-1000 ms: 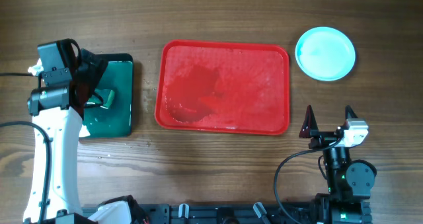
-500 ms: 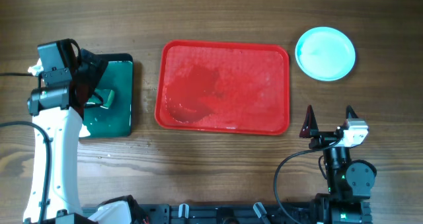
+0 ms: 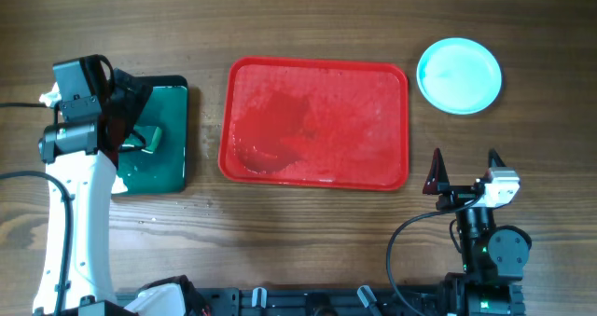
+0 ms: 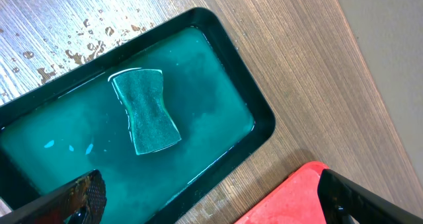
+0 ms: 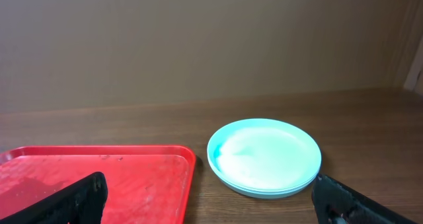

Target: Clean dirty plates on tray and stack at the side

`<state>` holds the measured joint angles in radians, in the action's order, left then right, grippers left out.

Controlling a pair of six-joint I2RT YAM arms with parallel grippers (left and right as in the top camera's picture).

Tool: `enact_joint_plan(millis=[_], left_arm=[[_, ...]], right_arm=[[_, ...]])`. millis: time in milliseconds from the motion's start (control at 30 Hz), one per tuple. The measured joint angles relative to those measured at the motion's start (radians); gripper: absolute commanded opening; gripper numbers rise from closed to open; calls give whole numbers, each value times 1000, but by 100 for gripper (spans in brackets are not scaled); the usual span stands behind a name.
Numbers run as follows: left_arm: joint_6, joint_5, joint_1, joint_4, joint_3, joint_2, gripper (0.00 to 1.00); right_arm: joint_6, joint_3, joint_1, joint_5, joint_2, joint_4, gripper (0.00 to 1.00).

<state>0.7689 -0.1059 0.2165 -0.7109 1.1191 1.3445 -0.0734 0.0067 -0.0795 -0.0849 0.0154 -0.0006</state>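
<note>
The left gripper (image 4: pixel 210 183) hangs spread wide and empty above the dark green tray (image 4: pixel 263 118), where a sponge (image 4: pixel 145 112) lies in shallow water (image 4: pixel 66 138). The right gripper (image 5: pixel 208 184), likewise agape and empty, faces the stacked turquoise plates (image 5: pixel 264 156), which sit on the table (image 5: pixel 370 118) just beyond the red tray (image 3: pixel 317 62). No plate is on it. A careless forward sweep could shove the stack; a dip could slop water. No brand or writing is legible.
</note>
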Motion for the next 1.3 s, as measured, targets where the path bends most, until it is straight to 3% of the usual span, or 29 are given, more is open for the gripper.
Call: enact_joint_plan(millis=[533, 767, 833, 933, 1100, 1167, 1300], left_arm=[[-8, 3, 0, -82, -2, 1, 100], [-210, 21, -20, -78, -163, -63, 100], [-284, 54, -21, -31, -250, -121, 100], [-402, 140, -21, 157, -406, -240, 100], [-507, 285, -23, 591, -731, -512, 100], [-520, 304, -24, 669, -809, -565, 100], [-526, 314, -24, 681, -943, -701, 100]], right_arm=[[0, 0, 0, 0, 0, 0, 100], [0, 0, 0, 0, 0, 0, 100], [0, 0, 0, 0, 0, 0, 100], [0, 0, 0, 0, 0, 0, 100], [0, 0, 0, 0, 0, 0, 100], [1, 0, 0, 0, 0, 0, 100], [5, 0, 0, 0, 0, 0, 100]])
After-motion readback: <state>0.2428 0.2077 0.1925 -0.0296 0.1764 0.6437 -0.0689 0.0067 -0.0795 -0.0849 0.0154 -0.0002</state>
